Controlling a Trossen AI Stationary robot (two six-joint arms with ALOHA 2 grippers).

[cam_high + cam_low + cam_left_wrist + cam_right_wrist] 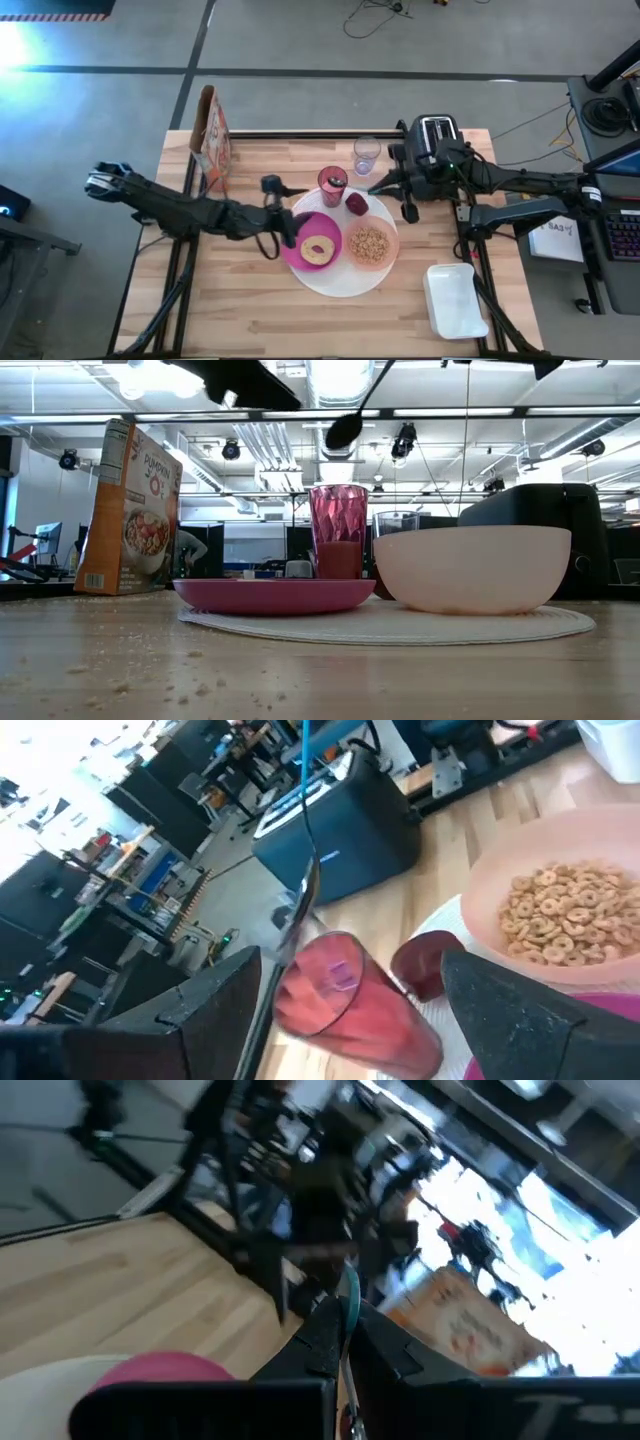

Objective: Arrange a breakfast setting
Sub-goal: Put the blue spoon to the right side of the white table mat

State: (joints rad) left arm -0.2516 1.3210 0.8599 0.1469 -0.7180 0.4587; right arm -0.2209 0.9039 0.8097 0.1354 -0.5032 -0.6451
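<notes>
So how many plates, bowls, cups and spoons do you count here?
plate: 1, magenta plate
bowl: 1
cups: 2, pink cup and clear cup
spoon: 1
total: 5

Overhead looks straight down; low, table-level, close (both share white placemat).

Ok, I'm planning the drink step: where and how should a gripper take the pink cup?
Probably from above, fingers across the rim of the pink cup. It stands upright on the edge of the white placemat, with the dark red fruit close beside, crowding a side approach.
</notes>
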